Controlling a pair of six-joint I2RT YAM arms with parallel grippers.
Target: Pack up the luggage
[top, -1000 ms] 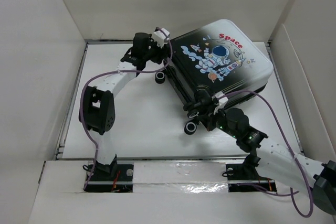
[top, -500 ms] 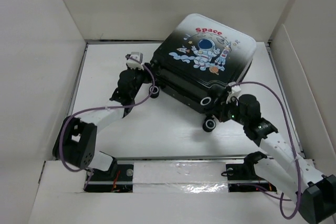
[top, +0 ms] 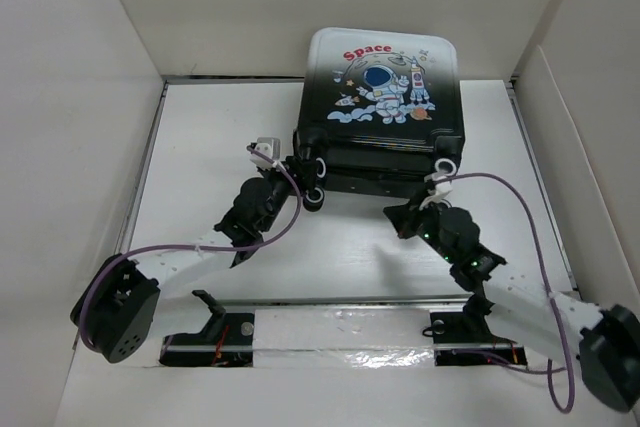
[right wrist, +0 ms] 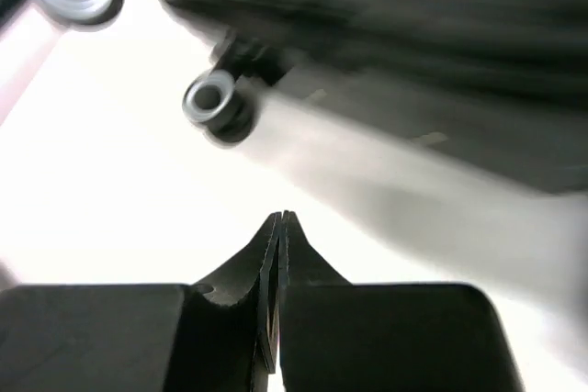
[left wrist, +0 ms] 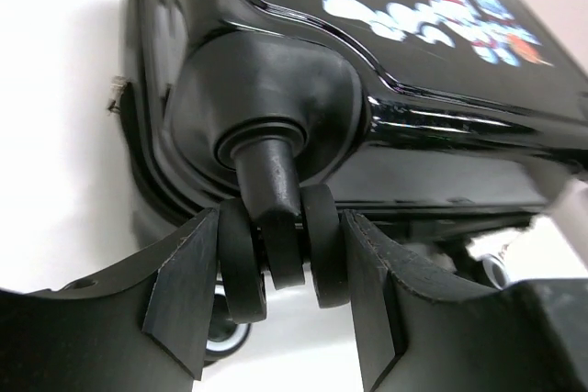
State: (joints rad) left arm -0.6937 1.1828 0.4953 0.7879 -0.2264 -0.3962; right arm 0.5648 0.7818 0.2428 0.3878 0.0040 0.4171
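The luggage sits closed at upper centre of the worktop. The left gripper has its jaws clamped on the lower-left caster wheel. The right gripper, jaws pressed together and empty, is below the lower-right corner.

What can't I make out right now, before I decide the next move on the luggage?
- Inside of the luggage: every view, the closed shell hides it.
- Luggage side, right wrist view: blurred, no detail above the shut right pincer.
- Hold of the left pincer on the caster wheel, top view: covered by its own wrist; only the left wrist view shows it.
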